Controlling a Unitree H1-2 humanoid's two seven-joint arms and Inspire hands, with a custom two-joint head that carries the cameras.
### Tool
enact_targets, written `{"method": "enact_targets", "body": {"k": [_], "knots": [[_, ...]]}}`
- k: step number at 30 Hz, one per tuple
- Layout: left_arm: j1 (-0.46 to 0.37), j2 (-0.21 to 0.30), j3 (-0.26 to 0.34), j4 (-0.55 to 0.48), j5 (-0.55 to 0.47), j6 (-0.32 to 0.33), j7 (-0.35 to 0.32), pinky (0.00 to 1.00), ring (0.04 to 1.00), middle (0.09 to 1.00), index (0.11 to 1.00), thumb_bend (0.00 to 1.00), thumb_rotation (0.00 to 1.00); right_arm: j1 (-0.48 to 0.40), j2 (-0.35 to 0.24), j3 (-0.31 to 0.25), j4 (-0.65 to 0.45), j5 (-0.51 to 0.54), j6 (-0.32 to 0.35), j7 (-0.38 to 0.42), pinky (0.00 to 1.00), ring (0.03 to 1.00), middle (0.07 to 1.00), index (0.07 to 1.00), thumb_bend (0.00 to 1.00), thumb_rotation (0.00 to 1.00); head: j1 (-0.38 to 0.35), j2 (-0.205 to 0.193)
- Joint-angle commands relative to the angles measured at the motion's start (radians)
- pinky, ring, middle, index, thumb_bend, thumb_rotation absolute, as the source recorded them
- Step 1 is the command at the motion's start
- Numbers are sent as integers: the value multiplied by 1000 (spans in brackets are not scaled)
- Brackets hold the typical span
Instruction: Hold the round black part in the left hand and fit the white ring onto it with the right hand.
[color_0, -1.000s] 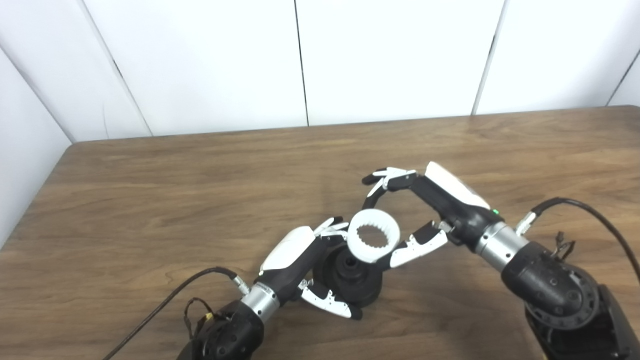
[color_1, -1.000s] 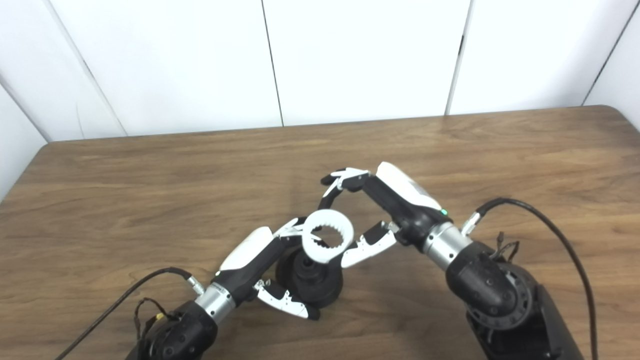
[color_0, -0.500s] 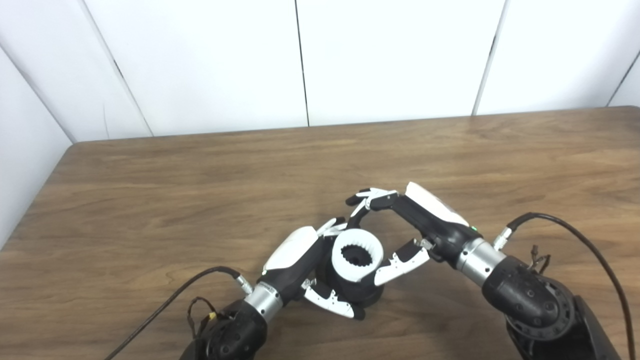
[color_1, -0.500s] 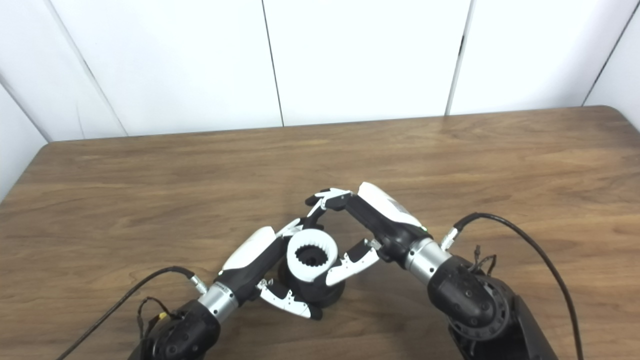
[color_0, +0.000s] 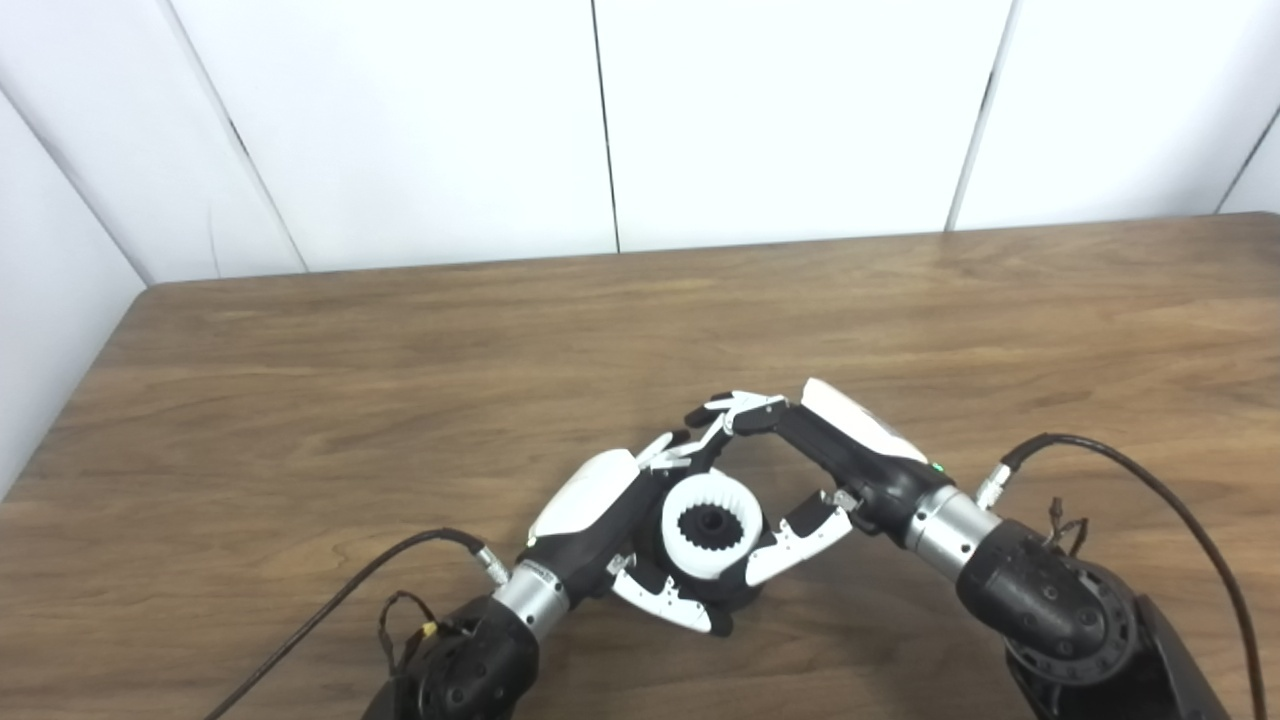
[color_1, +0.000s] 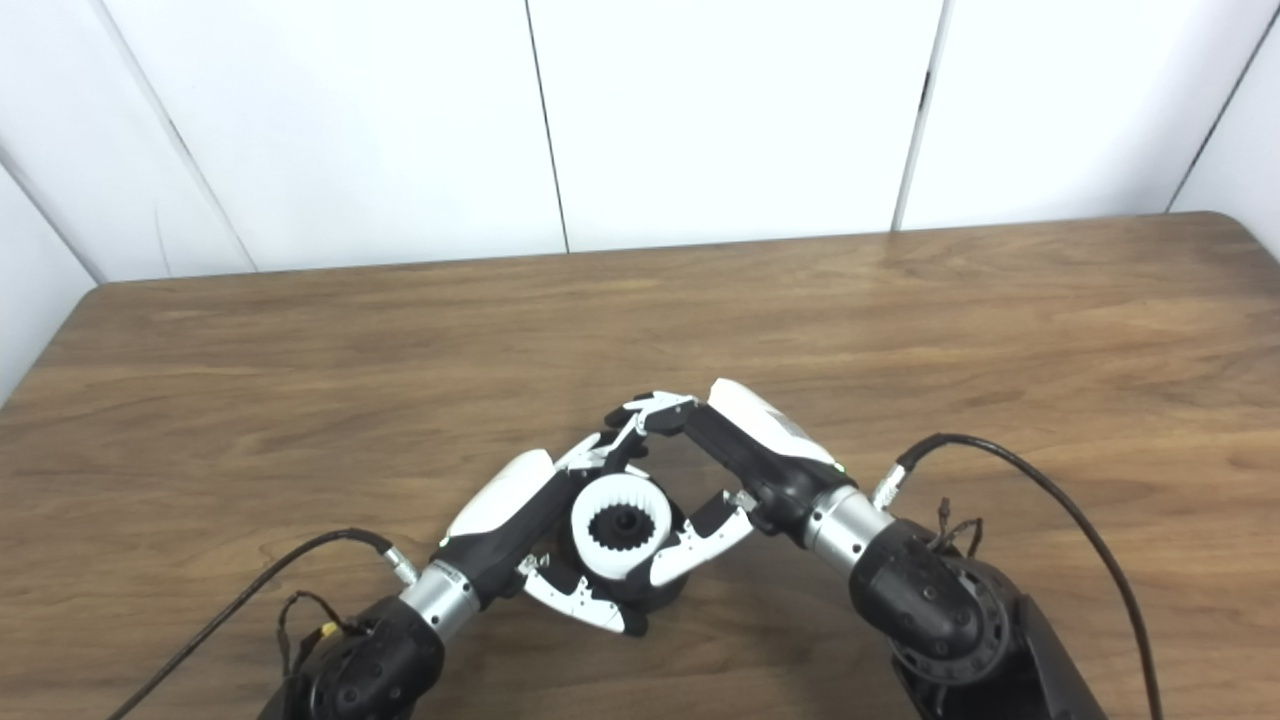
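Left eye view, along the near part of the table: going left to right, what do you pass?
Left arm's black cable → left hand → white ring seated on the round black part → right hand → right arm's black cable.

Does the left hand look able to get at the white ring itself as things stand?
Probably not cleanly. The left hand is wrapped around the round black part, and the right hand grips the white ring from the other side, so its fingers crowd the rim.
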Motion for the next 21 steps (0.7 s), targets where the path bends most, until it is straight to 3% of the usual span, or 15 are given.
{"method": "enact_targets", "body": {"k": [1,21], "knots": [[-12,2,-4,-17,-10,1,-18,910,1000,926,619,819,204,-18,5,-13,-4,6,-36,-20,849,921,831,488,525,150,0,0],[-1,1,-11,-26,4,-7,-8,898,996,920,604,818,190,-25,-2,-33,23,14,-47,-20,871,935,838,489,525,151,-1,2]]}}
